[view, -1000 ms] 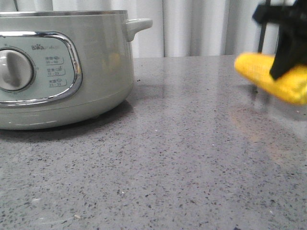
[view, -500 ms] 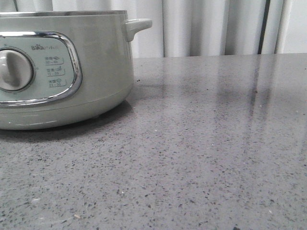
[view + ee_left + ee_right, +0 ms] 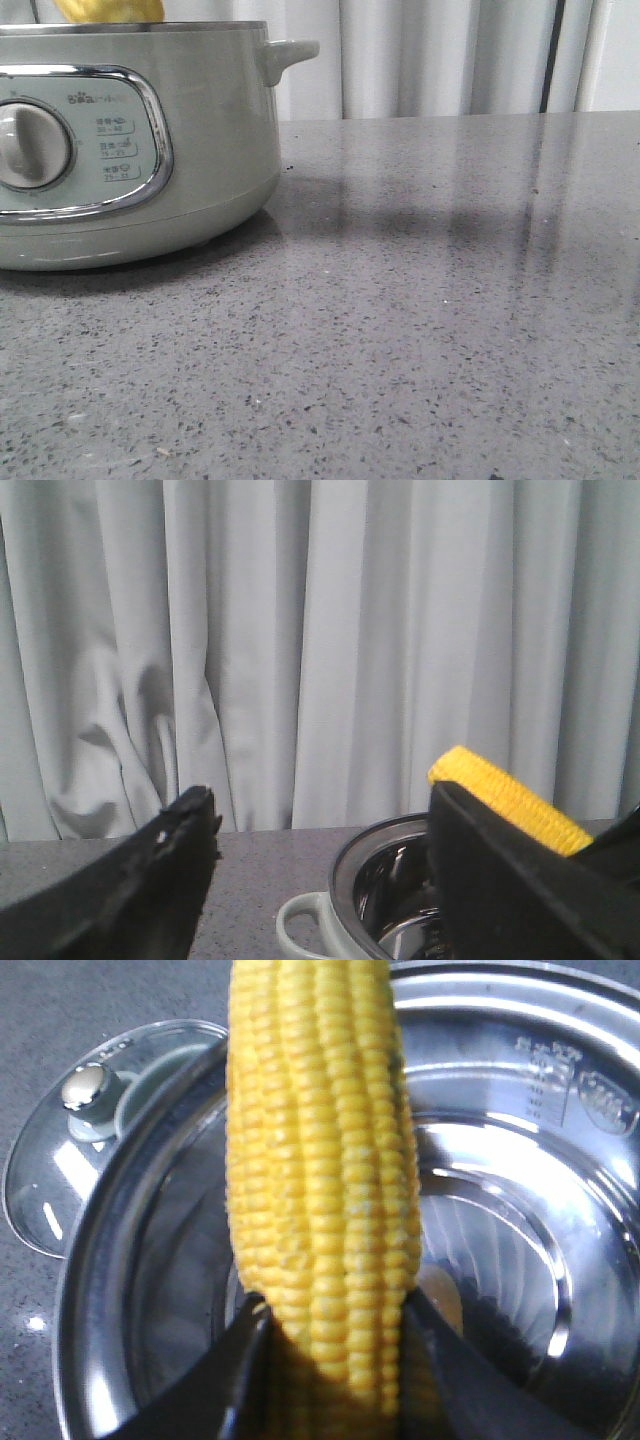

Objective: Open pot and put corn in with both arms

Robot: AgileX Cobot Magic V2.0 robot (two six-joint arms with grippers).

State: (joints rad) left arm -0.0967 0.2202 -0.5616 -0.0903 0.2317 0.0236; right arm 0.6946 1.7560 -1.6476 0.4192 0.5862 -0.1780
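A second before, the corn cob (image 3: 320, 1190) hung over the counter (image 3: 420, 300) far right; now the right hand (image 3: 335, 1355) gripped it above the open electric cooker (image 3: 130, 140). Its glass lid (image 3: 70, 1160) lay beside. The left hand (image 3: 320, 880) stood open, empty; release seemed next.

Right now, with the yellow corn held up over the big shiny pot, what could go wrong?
1. The bright yellow corn cob hangs above the open sage-green steel-lined pot, pinched by the right gripper only at one end, so it might tip or slip.
2. The round glass lid lies right beside the pot; a corn dropped off-centre could hit it.
3. The open left gripper hovers nearby and might bump something.
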